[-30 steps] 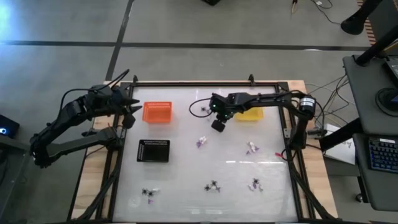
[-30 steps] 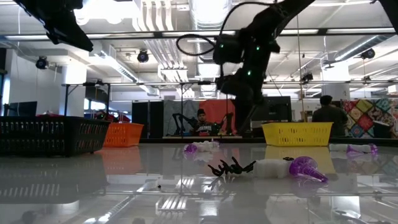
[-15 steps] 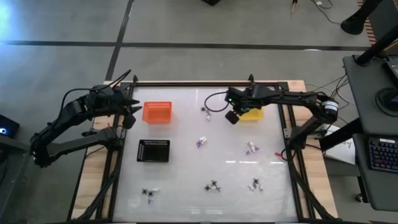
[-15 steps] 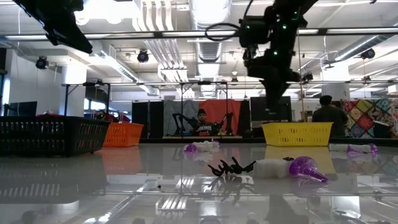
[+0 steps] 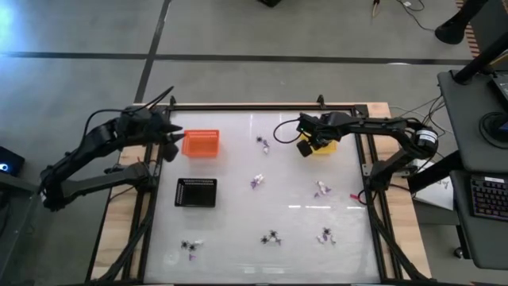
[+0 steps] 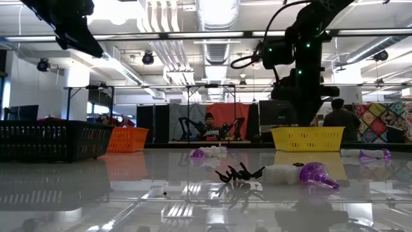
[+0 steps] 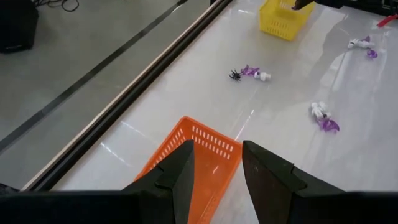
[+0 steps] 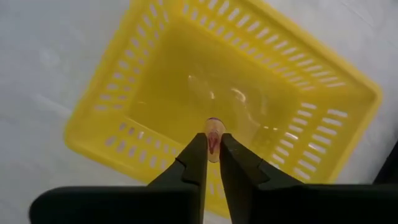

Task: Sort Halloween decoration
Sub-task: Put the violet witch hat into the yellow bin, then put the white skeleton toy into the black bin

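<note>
Small Halloween decorations lie scattered on the white table: a purple and black one (image 5: 261, 141) at the far middle, others (image 5: 256, 181) (image 5: 321, 189) mid-table, and more along the near edge (image 5: 272, 237). My right gripper (image 8: 213, 155) hangs over the yellow tray (image 8: 186, 81), shut on a tiny brownish-red trinket (image 8: 214, 130). My left gripper (image 7: 216, 158) stands open by the orange tray (image 7: 211, 140), at its left side, with nothing between its fingers. My right gripper pinches the brownish-red trinket's lower end (image 8: 213, 144) between its two fingertips. The fingers point down from above. The trinket sticks out past the fingertips, clear of the yellow tray's floor below it.
A black tray (image 5: 195, 192) sits at the left middle of the table, and the orange tray (image 5: 200, 143) stands at the far left. A dark rail (image 5: 262, 106) frames the table. People and other benches show in the room beyond.
My right gripper has travelled from the far middle of the table toward its right edge and now hangs over the yellow tray. Its wrist has rolled on the way. The trinkets on the table have stayed put.
</note>
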